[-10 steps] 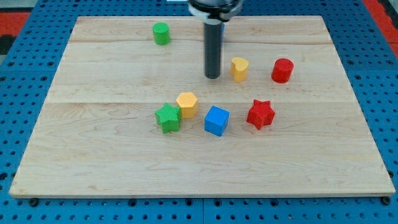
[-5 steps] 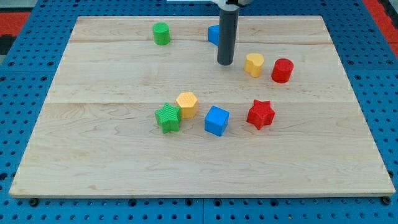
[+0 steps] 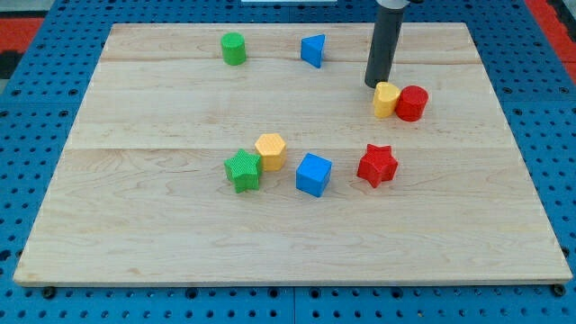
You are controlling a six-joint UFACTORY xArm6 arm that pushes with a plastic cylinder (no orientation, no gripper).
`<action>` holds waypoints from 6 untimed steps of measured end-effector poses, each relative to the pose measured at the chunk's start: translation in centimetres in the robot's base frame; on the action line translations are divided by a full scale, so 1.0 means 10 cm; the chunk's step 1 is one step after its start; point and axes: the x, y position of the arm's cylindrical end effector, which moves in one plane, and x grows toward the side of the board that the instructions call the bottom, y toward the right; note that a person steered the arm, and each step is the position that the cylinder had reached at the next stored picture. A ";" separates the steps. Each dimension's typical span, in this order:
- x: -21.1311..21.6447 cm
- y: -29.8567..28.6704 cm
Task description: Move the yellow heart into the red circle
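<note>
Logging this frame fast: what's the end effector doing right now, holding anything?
No gripper: my tip only pushes and holds nothing. It sits just up-left of the yellow heart, which touches the red circle.

Yellow heart (image 3: 386, 99) is sitting flat on the wooden board, toward the view's upper right, glossy top face showing. Red circle (image 3: 412, 103), a short upright cylinder, is standing immediately on its right in the view; the two blocks are touching side to side, the heart lying slightly higher in view.
</note>
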 end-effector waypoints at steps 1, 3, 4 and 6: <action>0.02 -0.01; 0.08 -0.01; 0.09 -0.32; 0.71 -0.37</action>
